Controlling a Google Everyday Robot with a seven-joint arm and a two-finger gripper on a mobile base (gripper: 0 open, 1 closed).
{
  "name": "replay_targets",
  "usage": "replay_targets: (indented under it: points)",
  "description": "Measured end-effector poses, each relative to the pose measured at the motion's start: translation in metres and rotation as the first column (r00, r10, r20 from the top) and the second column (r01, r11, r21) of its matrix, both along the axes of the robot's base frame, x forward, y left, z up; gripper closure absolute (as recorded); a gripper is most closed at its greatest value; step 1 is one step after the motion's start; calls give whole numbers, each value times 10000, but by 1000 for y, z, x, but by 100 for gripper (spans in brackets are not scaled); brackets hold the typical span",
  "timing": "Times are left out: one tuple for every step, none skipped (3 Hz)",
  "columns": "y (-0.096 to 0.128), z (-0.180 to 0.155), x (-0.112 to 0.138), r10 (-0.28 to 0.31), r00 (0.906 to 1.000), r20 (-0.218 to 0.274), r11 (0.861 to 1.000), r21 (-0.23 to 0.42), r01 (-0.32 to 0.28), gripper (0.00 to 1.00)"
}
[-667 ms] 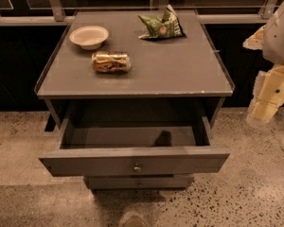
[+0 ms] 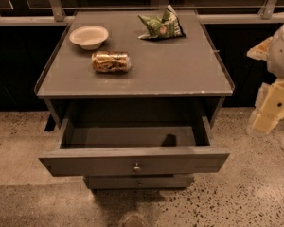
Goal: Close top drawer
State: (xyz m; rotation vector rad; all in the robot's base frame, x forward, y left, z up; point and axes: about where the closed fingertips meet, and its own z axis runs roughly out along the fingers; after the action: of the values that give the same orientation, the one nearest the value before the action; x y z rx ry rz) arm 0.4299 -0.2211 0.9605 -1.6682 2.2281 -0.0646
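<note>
**A:** In the camera view, where is the top drawer?

**B:** The top drawer [image 2: 132, 160] is pulled far out of the grey cabinet [image 2: 217, 105], toward the camera. Its long front panel stands well forward of the cabinet top, and the small round knob [image 2: 137, 167] sits in the middle of this panel. Under it I see the front of a narrower lower drawer [image 2: 139, 182], which is pushed in further.

**A:** And the gripper?

**B:** The gripper [image 2: 267, 115] is at the right edge of the view. It is cream-coloured and hangs beside the right side of the cabinet, above the speckled floor [image 2: 246, 193]. It is apart from the drawer and touches neither the panel nor the knob.

**A:** Is it wide or narrow? Does it hold something?

**B:** It is wide open and holds nothing. Only part of it shows at the edge.

**A:** What lies on the cabinet top?

**B:** There are three things. A white bowl [image 2: 89, 36] is at the back left. A golden can [image 2: 111, 62] lies on its side just in front of the bowl. A green snack bag [image 2: 162, 27] is at the back, right of the middle. All three are apart from each other.
</note>
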Motion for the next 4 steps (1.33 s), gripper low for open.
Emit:
replay_targets:
  points:
    - [-9, -53, -23, -459, 9989, -88, 9900, 1333, 467, 0]
    - [-6, -122, -46, -1278, 9906, -480, 9410, 3097, 1364, 0]
    - [15, -216, -56, -1836, 9691, -1646, 8643, 4426, 2390, 19]
    - [17, -238, -59, -1990, 9612, -1912, 8531, 4489, 2659, 42]
